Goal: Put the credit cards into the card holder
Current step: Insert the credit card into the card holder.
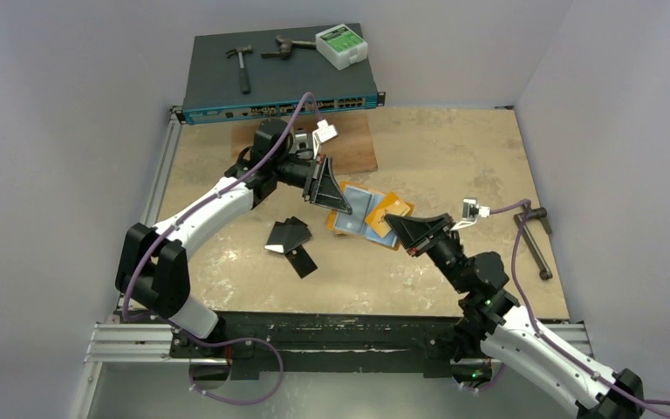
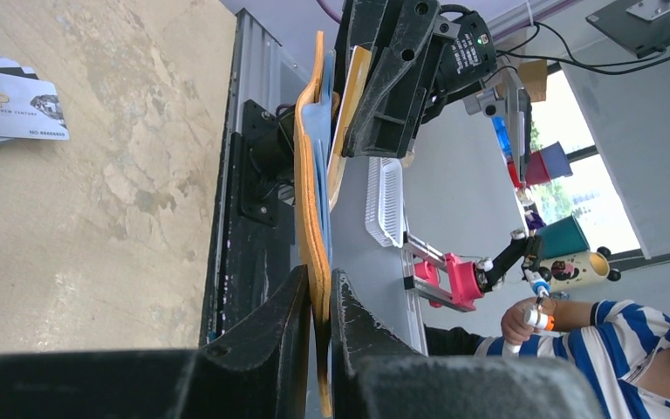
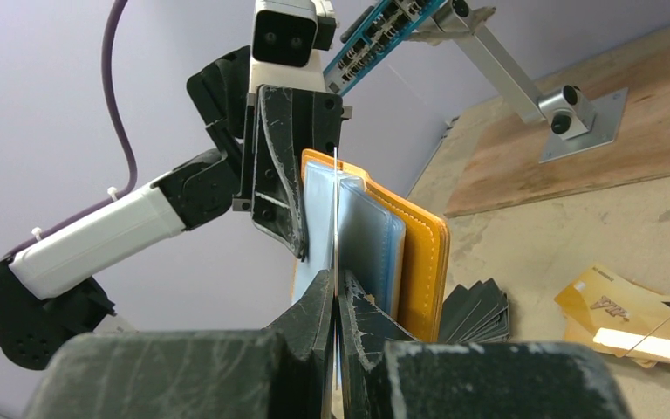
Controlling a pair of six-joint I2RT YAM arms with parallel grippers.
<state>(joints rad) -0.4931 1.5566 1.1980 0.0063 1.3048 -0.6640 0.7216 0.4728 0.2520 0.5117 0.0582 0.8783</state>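
The card holder [image 1: 359, 212], an orange wallet with blue-grey sleeves, is held off the table and open. My left gripper [image 1: 335, 197] is shut on its orange cover [image 2: 309, 183], jaws clamped on the edge [image 2: 318, 305]. My right gripper [image 1: 395, 226] is shut on an orange-gold credit card [image 2: 352, 105]. In the right wrist view that card [image 3: 336, 209] is edge-on, standing in front of the holder's sleeves [image 3: 366, 236]. A fan of black cards [image 1: 290, 237] lies on the table, and gold cards [image 3: 615, 307] lie beside black ones [image 3: 475, 310]. White VIP cards [image 2: 13, 105] lie flat.
A network switch [image 1: 227, 98] stands at the back with a hammer [image 1: 241, 65], another tool [image 1: 283, 46] and a green-white box [image 1: 341, 44] on it. A wooden board [image 1: 358, 144] lies before it. A hammer lies at the right edge.
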